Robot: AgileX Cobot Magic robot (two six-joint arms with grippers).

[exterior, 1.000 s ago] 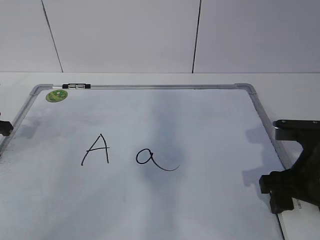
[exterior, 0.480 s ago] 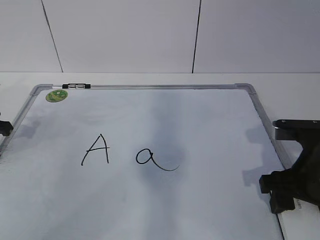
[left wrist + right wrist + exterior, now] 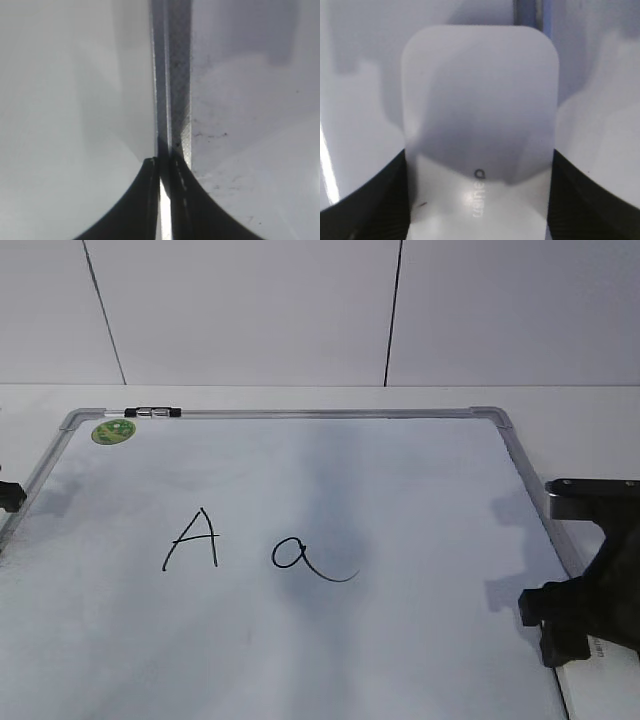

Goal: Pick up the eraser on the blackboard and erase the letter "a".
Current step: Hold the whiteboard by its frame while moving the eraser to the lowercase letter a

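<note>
The blackboard (image 3: 420, 490) lies flat, a white board in a silver frame. The letter "a" (image 3: 298, 555) is written near its middle, whole and unsmeared. The eraser (image 3: 480, 95) is a white rounded block with grey lettering. It sits between the black jaws of my right gripper (image 3: 479, 160), which press against both of its long sides. In the exterior view my right gripper (image 3: 575, 625) is low at the board's right edge, with a bit of the eraser (image 3: 603, 680) below it. My left gripper (image 3: 162, 161) is shut and empty over the board's left frame (image 3: 175, 75).
A capital "A" (image 3: 194, 538) is written just left of the "a". A round green sticker (image 3: 113, 430) and a small black-and-silver clip (image 3: 152, 412) sit at the board's far left corner. A white wall rises behind the table.
</note>
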